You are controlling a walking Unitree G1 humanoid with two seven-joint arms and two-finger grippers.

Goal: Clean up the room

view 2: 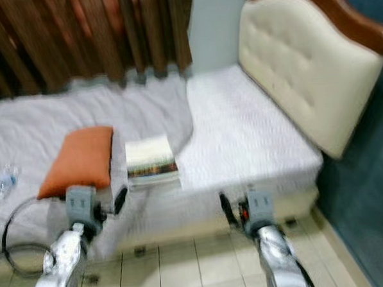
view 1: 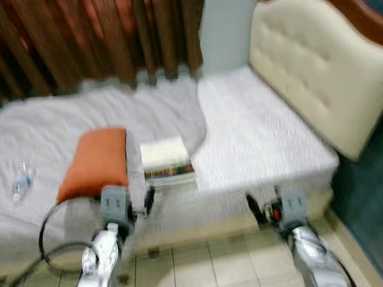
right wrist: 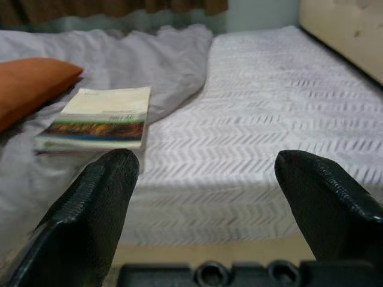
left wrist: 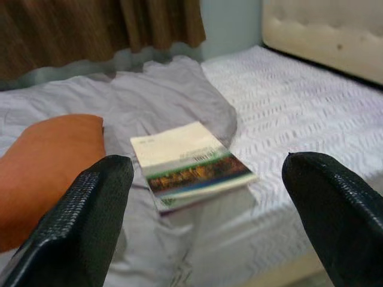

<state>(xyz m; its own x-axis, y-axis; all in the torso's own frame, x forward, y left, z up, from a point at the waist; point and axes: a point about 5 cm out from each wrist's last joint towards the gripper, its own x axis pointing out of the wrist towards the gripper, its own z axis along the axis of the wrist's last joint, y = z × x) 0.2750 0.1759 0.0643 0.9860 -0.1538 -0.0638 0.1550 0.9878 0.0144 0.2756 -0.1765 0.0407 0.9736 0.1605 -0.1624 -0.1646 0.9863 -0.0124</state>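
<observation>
Left wrist view: book [left wrist: 190,164] lies beyond spread left gripper [left wrist: 203,209].

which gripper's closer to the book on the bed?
Left. The left gripper hangs just below the book, near the bed edge by the orange pillow. The right gripper is farther along toward the headboard side, off the mattress edge.
</observation>
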